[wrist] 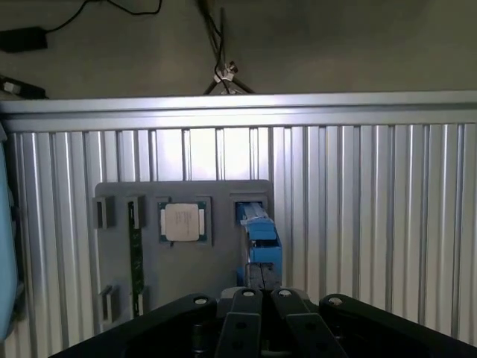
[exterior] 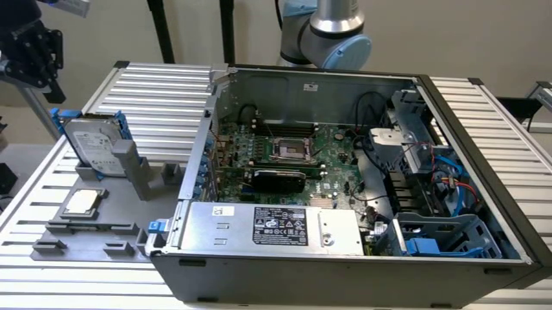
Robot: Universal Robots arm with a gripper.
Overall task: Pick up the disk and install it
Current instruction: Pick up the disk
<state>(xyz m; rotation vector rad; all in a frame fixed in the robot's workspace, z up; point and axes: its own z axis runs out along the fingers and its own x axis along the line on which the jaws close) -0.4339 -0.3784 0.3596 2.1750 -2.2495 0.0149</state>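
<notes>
Beneath closed fingers [wrist: 244,302], disk [wrist: 259,233] edge-on; exterior view: upright.

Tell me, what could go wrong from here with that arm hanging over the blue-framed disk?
The gripper is shut above the disk, which stands on edge in its grey holder. Coming down like that, it might knock the disk rather than grasp it. The processor chip lies close by and could be bumped. In the open case, loose cables might snag the disk.

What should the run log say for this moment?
gripper: shut, empty | position: above disk, apart | disk: upright in grey holder, beside computer case | install: not done
</notes>
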